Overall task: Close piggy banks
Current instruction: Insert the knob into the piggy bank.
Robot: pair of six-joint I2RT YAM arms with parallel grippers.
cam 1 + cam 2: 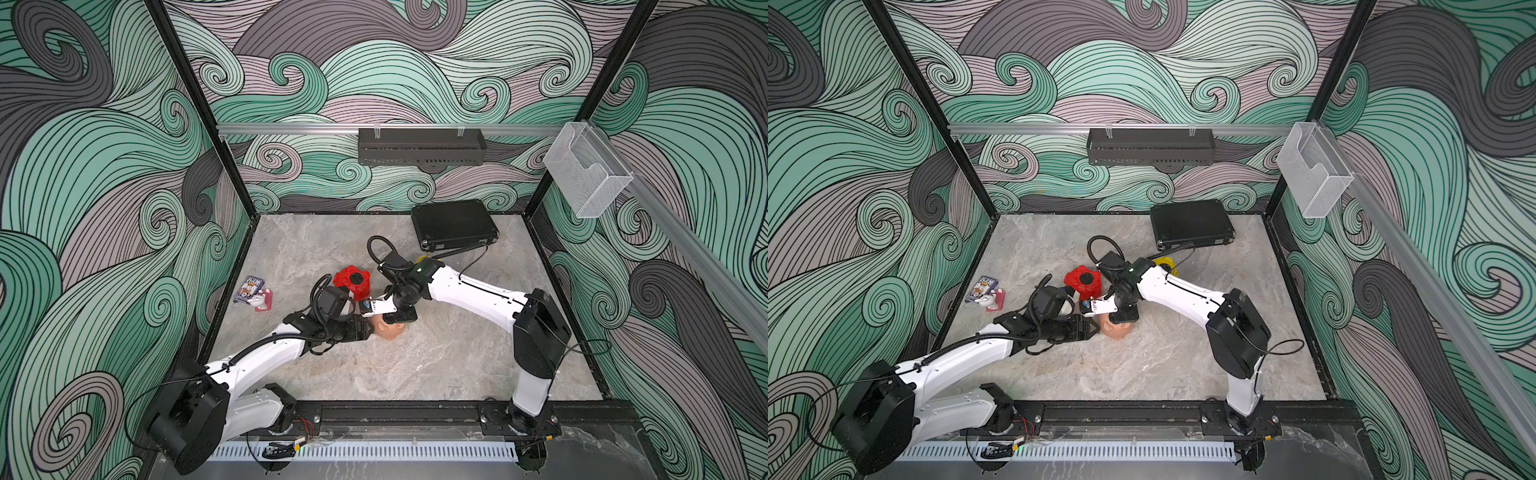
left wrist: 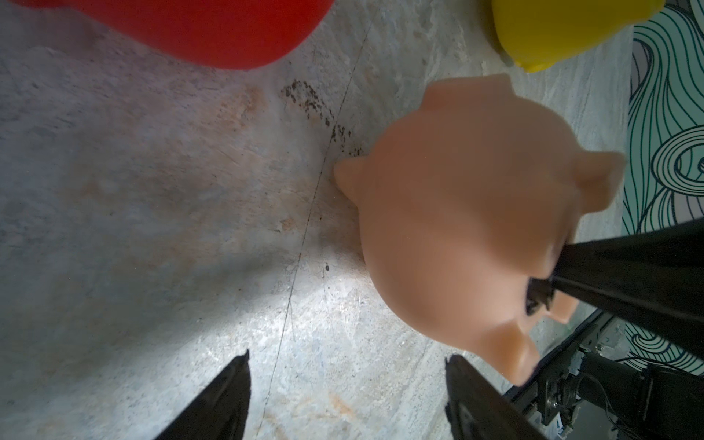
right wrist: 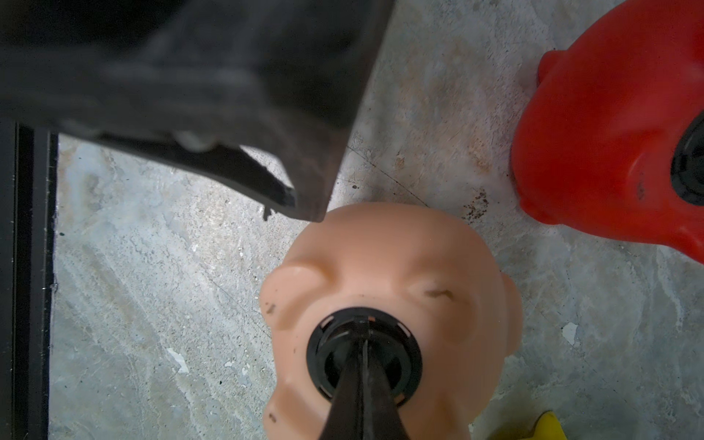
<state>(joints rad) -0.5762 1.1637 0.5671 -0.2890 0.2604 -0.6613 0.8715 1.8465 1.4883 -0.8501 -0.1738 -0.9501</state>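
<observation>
The peach-pink piggy bank [image 1: 394, 332] [image 1: 1119, 331] lies belly-up at mid-table. A black round plug [image 3: 324, 354] sits in its belly hole. My right gripper [image 3: 364, 324] is shut, its tips pressed into the middle of that plug. My left gripper [image 2: 348, 356] [image 1: 371, 330] is open beside the pink pig [image 2: 457, 213]. Nothing is between its fingers. The red piggy bank [image 1: 352, 282] [image 3: 594, 152] lies belly-up just behind, with a black plug in its hole. The yellow piggy bank [image 1: 1165, 264] [image 2: 552, 34] is mostly hidden under my right arm.
A black rectangular case [image 1: 455, 226] lies at the back right. A card pack [image 1: 249, 288] and a small pink-and-white item [image 1: 264, 300] sit near the left wall. A black basket [image 1: 422, 145] hangs on the back wall and a clear holder [image 1: 586, 170] on the right rail.
</observation>
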